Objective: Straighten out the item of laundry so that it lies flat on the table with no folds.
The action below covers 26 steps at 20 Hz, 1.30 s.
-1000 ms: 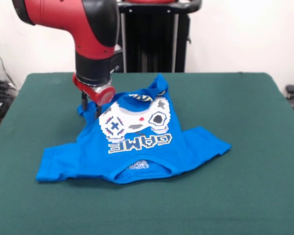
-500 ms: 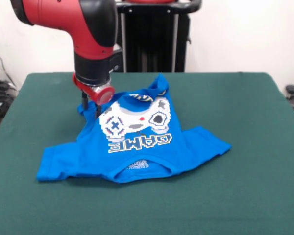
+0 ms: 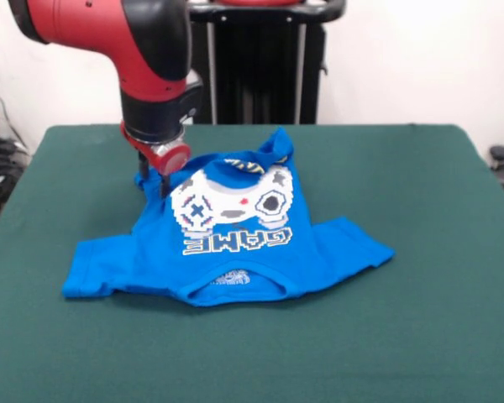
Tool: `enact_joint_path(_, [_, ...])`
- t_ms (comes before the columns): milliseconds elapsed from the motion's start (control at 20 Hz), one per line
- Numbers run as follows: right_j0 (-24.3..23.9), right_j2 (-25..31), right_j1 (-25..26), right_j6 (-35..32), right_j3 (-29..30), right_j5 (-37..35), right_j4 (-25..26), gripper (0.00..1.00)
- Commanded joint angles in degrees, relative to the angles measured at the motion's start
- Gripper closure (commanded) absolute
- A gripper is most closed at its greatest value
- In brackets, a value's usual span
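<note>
Fingers (image 3: pixel 154 183) pinching blue T-shirt's (image 3: pixel 235 252) hem corner, far hem bunched, green table (image 3: pixel 420 319).

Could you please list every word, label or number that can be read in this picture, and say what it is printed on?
"GAME": white block letters on the blue T-shirt, under the controller print; it appears upside down from this camera.
Yellow text at the shirt's folded far edge: too crumpled and blurred to read.
Small pale print inside the collar: too small to read.
Nothing readable on the robot arm or table.
</note>
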<state>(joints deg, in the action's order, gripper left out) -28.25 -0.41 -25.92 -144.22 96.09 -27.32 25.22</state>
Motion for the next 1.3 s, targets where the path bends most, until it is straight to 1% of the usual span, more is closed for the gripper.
enact_joint_path(50, [0.9,4.2,2.7,3.5,6.2,-2.5,1.1,0.00])
enact_joint_path(300, [0.7,4.2,4.5,1.8,5.7,3.2,2.1,0.00])
enact_joint_path(400, [1.2,3.7,4.8,0.2,5.9,6.6,2.8,0.00])
enact_joint_path(500, [1.2,3.7,4.7,-0.4,6.3,8.5,2.8,0.00])
enact_joint_path(650, [1.4,3.8,3.0,-1.0,7.3,10.3,2.8,0.00])
enact_joint_path(950, [0.1,5.6,-2.0,-0.2,10.0,13.5,3.4,0.00])
enact_joint_path(1050, [-0.6,6.2,-2.5,0.6,10.3,13.0,3.0,0.00])
enact_joint_path(1300, [-0.6,6.4,-3.1,1.1,10.0,12.7,2.6,0.00])
